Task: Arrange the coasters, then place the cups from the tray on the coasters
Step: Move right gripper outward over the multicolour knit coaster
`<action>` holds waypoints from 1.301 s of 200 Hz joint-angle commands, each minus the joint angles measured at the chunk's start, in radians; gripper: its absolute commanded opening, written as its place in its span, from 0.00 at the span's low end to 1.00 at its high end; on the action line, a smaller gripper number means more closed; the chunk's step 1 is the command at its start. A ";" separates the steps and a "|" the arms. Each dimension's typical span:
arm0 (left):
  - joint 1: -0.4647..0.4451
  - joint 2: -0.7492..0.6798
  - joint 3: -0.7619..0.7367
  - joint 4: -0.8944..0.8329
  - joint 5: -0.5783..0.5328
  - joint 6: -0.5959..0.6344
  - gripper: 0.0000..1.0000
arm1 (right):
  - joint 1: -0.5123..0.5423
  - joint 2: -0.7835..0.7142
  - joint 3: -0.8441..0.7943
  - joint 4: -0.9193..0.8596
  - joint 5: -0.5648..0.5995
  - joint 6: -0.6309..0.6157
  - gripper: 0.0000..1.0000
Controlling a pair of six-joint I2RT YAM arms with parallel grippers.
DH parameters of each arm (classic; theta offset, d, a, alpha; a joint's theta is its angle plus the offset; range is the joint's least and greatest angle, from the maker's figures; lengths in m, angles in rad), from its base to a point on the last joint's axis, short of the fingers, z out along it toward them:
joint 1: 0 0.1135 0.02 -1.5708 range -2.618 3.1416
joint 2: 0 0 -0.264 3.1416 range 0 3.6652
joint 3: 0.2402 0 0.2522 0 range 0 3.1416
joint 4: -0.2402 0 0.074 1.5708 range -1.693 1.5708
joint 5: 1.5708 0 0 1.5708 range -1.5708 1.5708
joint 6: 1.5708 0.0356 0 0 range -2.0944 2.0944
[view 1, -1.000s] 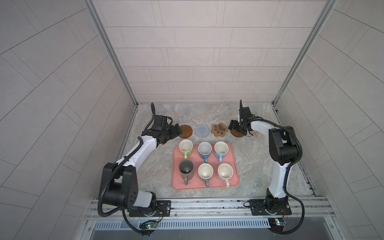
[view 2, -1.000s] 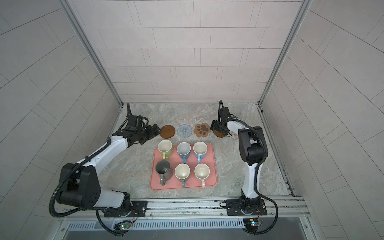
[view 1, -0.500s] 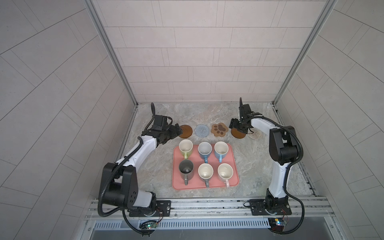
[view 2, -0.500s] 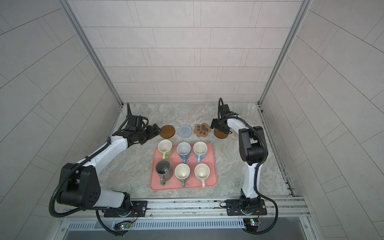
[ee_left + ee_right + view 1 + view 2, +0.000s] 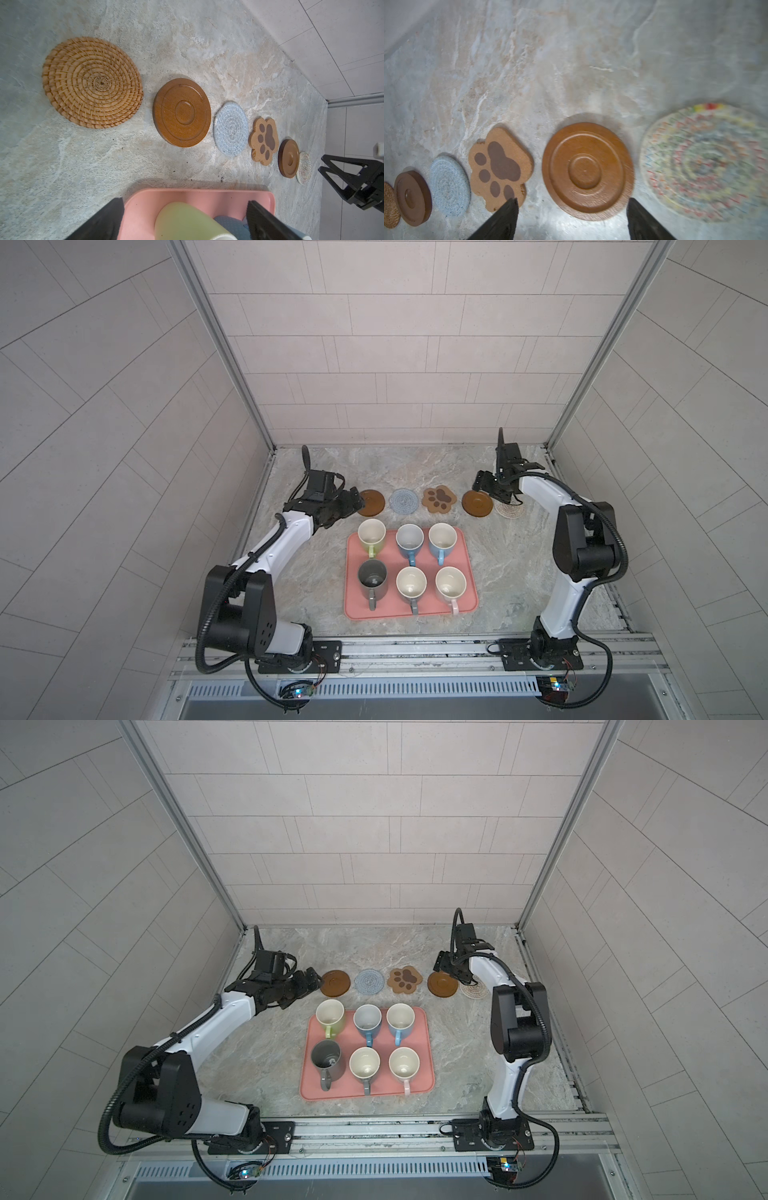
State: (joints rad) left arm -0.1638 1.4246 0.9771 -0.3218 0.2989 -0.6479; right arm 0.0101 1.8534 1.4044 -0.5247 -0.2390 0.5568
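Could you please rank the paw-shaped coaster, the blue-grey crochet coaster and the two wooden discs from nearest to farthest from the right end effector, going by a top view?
1. Right wooden disc, right beside the right end effector.
2. Paw-shaped coaster, next leftward.
3. Blue-grey crochet coaster, further left.
4. Left wooden disc, farthest left of these.

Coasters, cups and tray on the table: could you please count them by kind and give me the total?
Wooden disc coasters: 2
Woven rattan coaster: 1
Blue-grey crochet coaster: 1
Beige crochet coaster: 1
Paw-shaped coaster: 1
Cups: 6
Tray: 1
Total: 13
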 commanded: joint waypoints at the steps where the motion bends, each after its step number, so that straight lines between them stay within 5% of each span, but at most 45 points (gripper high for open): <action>1: 0.004 0.007 0.008 0.018 0.000 -0.009 1.00 | -0.057 -0.044 -0.070 0.014 0.010 -0.006 0.84; 46: 0.005 0.012 0.009 0.021 0.002 -0.015 1.00 | -0.131 0.006 -0.138 0.093 -0.045 0.001 0.84; 260: 0.002 0.001 0.034 -0.016 -0.023 -0.021 1.00 | -0.147 0.188 -0.023 0.228 -0.082 0.048 0.84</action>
State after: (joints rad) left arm -0.1638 1.4315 0.9779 -0.3267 0.2905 -0.6582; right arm -0.1265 1.9900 1.3647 -0.2928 -0.3252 0.5919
